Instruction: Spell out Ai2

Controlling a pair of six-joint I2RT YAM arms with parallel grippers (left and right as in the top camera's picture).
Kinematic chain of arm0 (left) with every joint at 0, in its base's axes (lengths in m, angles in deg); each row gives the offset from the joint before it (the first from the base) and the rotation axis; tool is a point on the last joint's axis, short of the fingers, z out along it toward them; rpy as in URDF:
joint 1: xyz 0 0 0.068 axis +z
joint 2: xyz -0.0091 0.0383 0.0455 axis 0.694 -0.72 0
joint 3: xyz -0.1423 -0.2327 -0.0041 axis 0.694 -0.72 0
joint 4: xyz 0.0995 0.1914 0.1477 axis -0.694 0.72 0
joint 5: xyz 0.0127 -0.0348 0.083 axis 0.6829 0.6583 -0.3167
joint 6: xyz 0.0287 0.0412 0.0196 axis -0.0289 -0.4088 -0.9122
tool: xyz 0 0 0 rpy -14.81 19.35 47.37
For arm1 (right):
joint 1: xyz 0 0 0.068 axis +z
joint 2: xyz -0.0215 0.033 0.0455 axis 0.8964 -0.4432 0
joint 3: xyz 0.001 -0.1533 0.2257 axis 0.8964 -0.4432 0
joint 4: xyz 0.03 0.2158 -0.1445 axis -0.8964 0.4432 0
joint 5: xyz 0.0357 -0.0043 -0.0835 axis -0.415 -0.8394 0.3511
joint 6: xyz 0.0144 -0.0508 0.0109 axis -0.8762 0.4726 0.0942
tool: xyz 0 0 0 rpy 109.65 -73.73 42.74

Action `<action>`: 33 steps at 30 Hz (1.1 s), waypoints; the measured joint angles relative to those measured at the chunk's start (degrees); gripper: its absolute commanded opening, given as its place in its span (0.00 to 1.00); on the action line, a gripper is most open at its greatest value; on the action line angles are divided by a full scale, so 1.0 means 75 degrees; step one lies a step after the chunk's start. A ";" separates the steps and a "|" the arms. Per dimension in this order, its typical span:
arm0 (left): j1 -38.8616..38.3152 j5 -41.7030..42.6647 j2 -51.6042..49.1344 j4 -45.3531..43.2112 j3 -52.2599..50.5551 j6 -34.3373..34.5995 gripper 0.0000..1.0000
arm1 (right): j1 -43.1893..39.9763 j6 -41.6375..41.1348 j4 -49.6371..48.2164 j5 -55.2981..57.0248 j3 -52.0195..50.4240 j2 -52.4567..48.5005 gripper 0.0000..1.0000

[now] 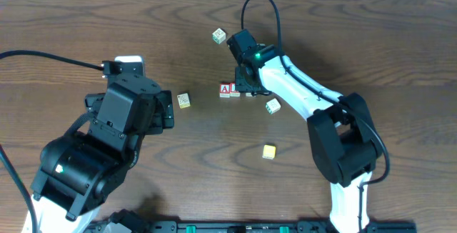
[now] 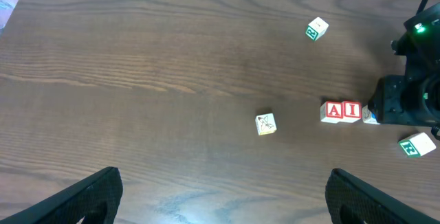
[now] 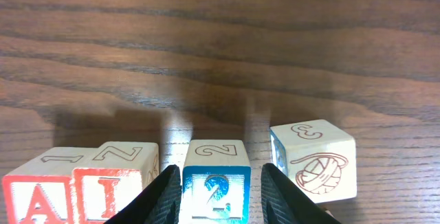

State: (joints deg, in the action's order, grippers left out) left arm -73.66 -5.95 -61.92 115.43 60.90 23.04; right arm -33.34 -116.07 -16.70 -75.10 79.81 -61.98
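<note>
Mostly the 2 block [image 3: 215, 183] is hard to see: in the overhead view the right gripper [image 1: 246, 83] covers it, and in the left wrist view only a blue sliver shows beside the dark gripper body. The right wrist view shows it low in the frame, in one row with the A block [image 3: 34, 196] and the I block [image 3: 113, 183], which touch each other; the bottom edge cuts all three. The right gripper's fingers [image 3: 163, 196] stand narrowly at both sides of the 2 block, one between it and the I block. This one seems against the block, but at the other a small dark gap shows, so I cannot tell if it grips. A 3 block [image 3: 316, 169], turned a little, sits just right of that finger. The left gripper [image 2: 227, 207] is wide open and holds nothing; only its two tips show in the lower corners. Bare table [image 1: 357, 33] lies above the row. An upper green block [image 1: 218, 36] is well above it, a lower green block [image 1: 272, 106] and a yellow block [image 1: 268, 151] are lower right, and a pale block [image 1: 184, 100] is to the left.
</note>
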 measured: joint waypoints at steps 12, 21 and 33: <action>0.0000 0.0000 0.0000 0.0000 0.0000 0.0000 0.95 | -0.0146 0.0038 0.0323 0.0306 0.0015 0.0411 0.29; -0.0003 0.0000 0.0000 -0.0003 0.0000 0.0000 0.96 | -0.0321 -0.0090 0.0825 0.0414 0.0023 0.0525 0.04; 0.0000 0.0000 0.0000 -0.0003 0.0000 0.0000 0.95 | -0.0280 -0.0233 0.0682 0.0291 -0.0163 0.0527 0.01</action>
State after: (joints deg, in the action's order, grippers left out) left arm -73.66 -5.95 -61.92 115.41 60.90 23.04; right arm -35.44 -117.82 -11.59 -72.91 78.58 -58.03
